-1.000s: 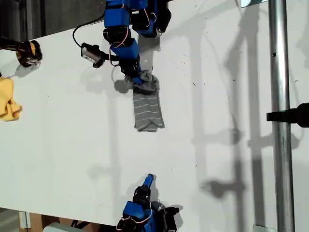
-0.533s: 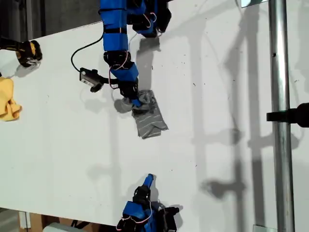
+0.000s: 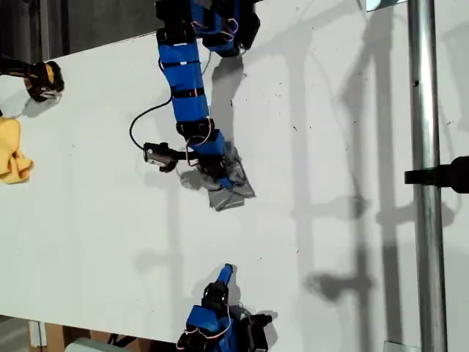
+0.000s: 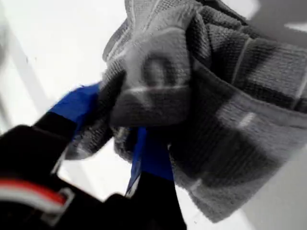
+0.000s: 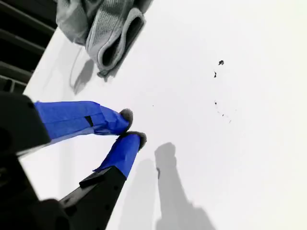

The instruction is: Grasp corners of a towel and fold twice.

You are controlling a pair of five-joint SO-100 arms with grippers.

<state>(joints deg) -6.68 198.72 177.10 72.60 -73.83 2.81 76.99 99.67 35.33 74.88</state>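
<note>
towel [image 3: 233, 192]: already a small folded bundle, looks nearly done
my first gripper [image 4: 129, 129]: clamped on its edge
my second gripper [image 5: 129, 127]: nearly closed, empty, well apart

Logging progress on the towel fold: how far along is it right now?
Done: the towel already lies as a small bunched bundle near the table's middle in the exterior view, so some folding has happened, though untidily. In hand: my first hand is clamped on a wad of its cloth. My second hand sits empty, apart from it. Left: a neat, flat final fold.
</note>
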